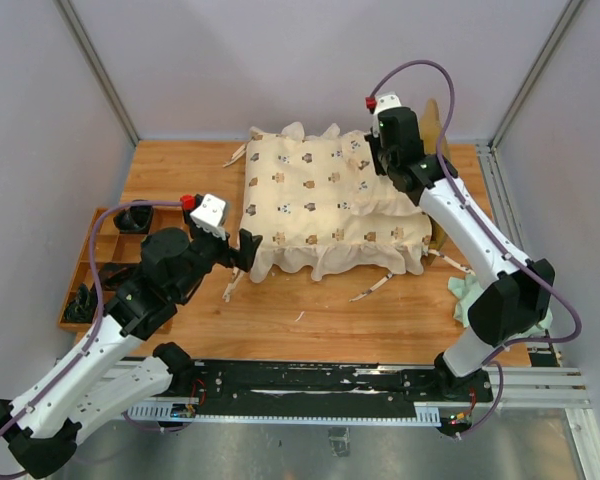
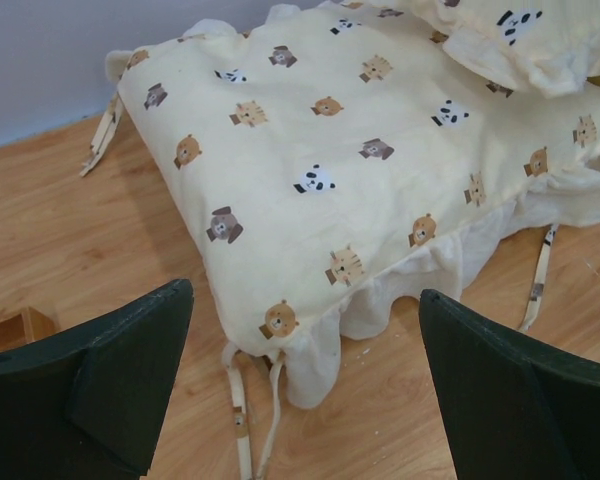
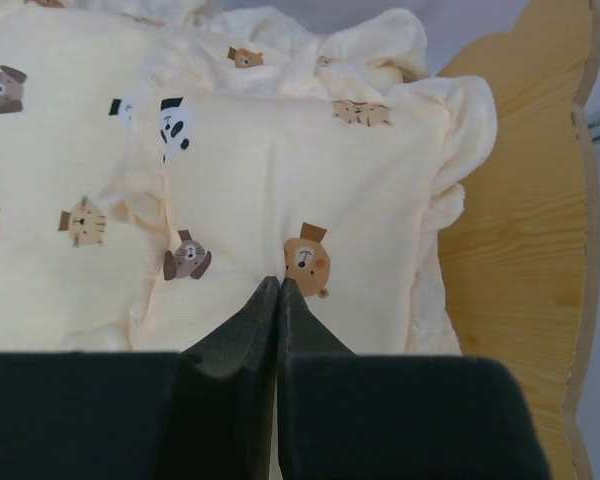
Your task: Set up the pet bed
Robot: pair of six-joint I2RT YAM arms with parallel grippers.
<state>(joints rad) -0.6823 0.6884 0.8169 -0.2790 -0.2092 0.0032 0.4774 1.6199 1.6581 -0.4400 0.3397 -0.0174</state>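
pet bed (image 3: 520, 200) headboard stands just beside right end effector (image 3: 280, 283), closed against pillow (image 3: 310, 150).

The left arm (image 1: 90, 365) and right arm (image 1: 460, 215) are showing white shells with black joints; purple cables (image 1: 425, 63) are looping off them, beside red knobs (image 1: 189, 201).

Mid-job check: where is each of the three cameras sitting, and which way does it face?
Top external: high behind the table's near edge, looking down at the quilt; left arm and right arm show.
Left wrist: above the quilt's near-left corner, facing across it; open left gripper shows.
Right wrist: over the pillow beside the headboard; shut right gripper touches the pillow.
Shared: all three show the quilt.
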